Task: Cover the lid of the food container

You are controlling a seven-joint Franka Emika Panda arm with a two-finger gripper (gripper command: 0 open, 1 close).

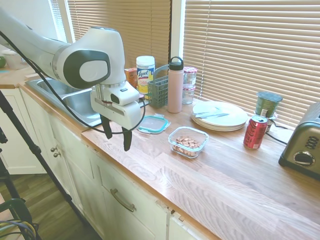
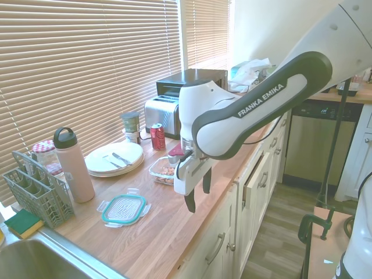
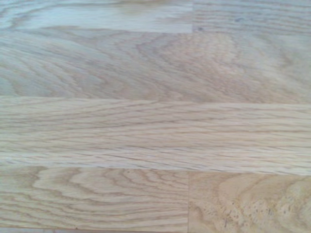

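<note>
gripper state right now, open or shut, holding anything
Gripper: open, fingers apart and holding nothing, above the wooden counter; the lid lies untouched there.

On the countertop point(image 1: 240, 175), the lid point(image 1: 153, 124) lies left of the food container point(image 1: 188, 141); plates point(image 1: 220, 115) sit behind, a can point(image 1: 255, 132) at right.

The countertop point(image 1: 225, 175) is showing warm, matt wood grain. The lid point(image 1: 154, 124) is looking like clear plastic rimmed in teal, the food container point(image 1: 188, 141) like glossy glass, and the toaster point(image 1: 302, 145) at the frame's right edge is gleaming as brushed metal.
</note>
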